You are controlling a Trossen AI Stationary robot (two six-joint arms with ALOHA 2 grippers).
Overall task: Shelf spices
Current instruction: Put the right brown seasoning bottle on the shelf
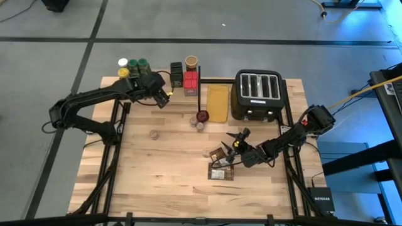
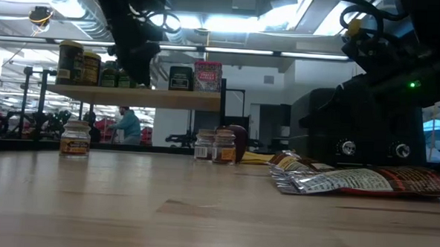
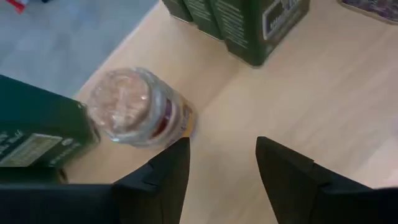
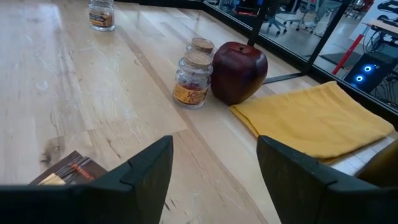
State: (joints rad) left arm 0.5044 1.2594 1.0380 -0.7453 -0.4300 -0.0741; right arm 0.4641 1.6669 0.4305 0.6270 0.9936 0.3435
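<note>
Up on the shelf (image 1: 151,100), the left claw (image 3: 221,168) hangs spread and empty beside a cork-topped jar (image 3: 134,106) among green tins (image 3: 249,25). The right claw (image 4: 214,171) hovers spread and empty over the tabletop (image 1: 157,169) near flat packets (image 1: 221,164)

I see dark green tins (image 3: 255,25) on light-wood shelf (image 3: 336,87). Beside dark red apple (image 4: 239,71): yellow cloth (image 4: 317,121), cork-topped jars (image 4: 191,79) with orange labels.
</note>
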